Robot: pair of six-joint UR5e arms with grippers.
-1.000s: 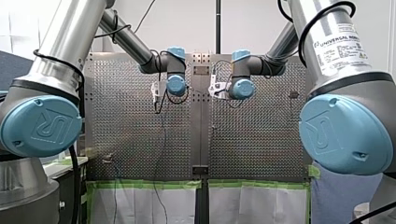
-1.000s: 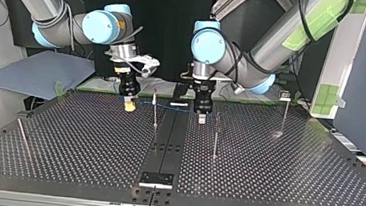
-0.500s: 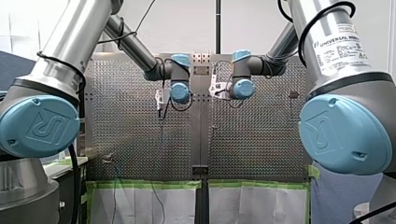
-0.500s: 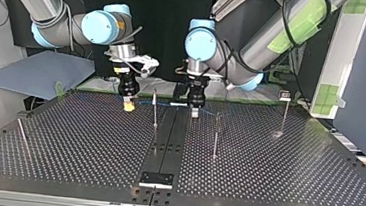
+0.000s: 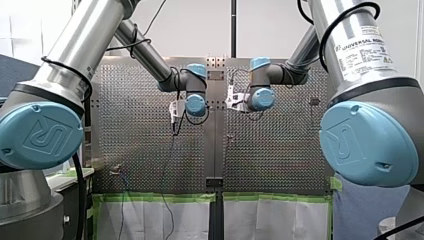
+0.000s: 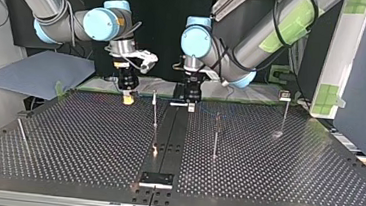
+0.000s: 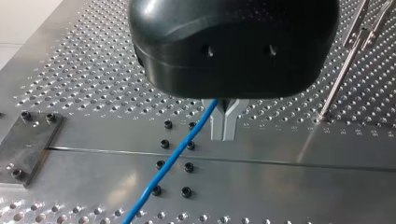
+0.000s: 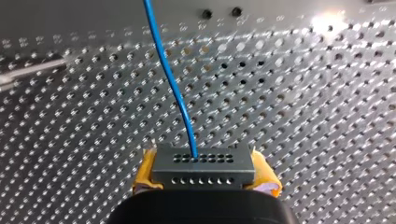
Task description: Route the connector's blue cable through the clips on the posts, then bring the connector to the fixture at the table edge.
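Connector (image 8: 203, 165) sits clamped between right fingers (image 8: 147, 173); left fingers (image 7: 218, 123) pressed together beside blue cable (image 7: 173, 158).

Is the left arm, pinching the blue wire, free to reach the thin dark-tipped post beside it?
Probably yes: only bare table lies between my left gripper and that post.

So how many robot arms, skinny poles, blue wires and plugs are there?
Robot arms: 2, my left arm and my right arm
Posts: 4
Blue cable: 1
Connector: 1
Total: 8
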